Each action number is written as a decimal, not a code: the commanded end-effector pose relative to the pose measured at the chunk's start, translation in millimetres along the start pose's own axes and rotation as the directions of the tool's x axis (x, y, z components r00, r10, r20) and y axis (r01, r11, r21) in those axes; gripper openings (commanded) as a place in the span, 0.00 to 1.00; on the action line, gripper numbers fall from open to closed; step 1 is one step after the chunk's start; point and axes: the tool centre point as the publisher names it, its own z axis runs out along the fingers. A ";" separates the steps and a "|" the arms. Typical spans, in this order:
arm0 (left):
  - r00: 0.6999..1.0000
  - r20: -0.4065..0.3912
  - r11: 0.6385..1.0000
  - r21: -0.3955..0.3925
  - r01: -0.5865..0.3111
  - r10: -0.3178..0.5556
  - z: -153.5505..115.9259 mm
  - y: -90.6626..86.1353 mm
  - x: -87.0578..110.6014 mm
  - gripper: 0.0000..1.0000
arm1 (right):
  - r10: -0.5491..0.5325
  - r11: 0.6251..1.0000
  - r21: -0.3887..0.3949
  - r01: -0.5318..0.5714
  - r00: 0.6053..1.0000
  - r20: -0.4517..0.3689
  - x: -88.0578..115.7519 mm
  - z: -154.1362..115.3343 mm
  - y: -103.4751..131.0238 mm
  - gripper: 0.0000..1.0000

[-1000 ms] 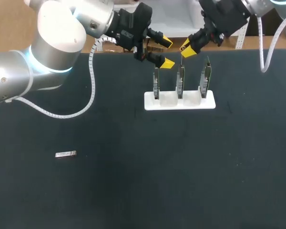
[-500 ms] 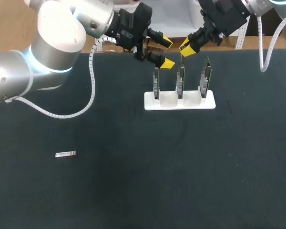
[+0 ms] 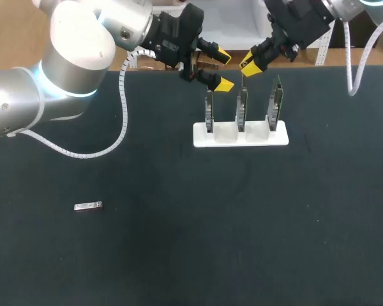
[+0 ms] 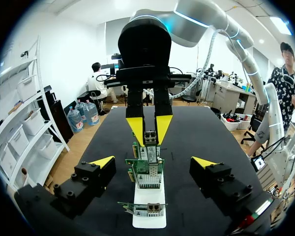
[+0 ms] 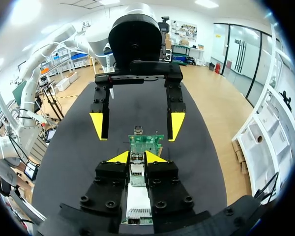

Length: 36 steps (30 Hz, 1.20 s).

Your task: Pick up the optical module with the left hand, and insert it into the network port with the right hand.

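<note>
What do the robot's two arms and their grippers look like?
Both arms have rounded silver and white links. The left arm shows a glowing light-blue ring and a looping white spiral-wrapped cable. The right arm carries a white spiral-wrapped cable. The left gripper and right gripper are black, bolted blocks with two fingers ending in bright yellow wedge tips.

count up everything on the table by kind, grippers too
circuit boards: 3
white holder: 1
optical modules: 2, one lying loose, one in the right gripper
grippers: 2, the left gripper and the right gripper
total: 8
</note>
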 end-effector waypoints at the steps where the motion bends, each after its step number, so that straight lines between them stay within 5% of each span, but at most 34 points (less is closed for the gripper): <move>1: 1.000 0.003 1.000 -0.003 -0.002 0.002 -0.2 -0.8 0.8 1.00 | -0.004 1.000 -0.005 0.004 1.000 0.003 -1.3 1.0 -2.0 0.00; 36: 1.000 0.003 1.000 -0.003 -0.002 0.002 -0.2 -0.8 0.8 1.00 | 0.010 1.000 -0.002 -0.010 1.000 -0.002 2.5 2.4 1.0 0.00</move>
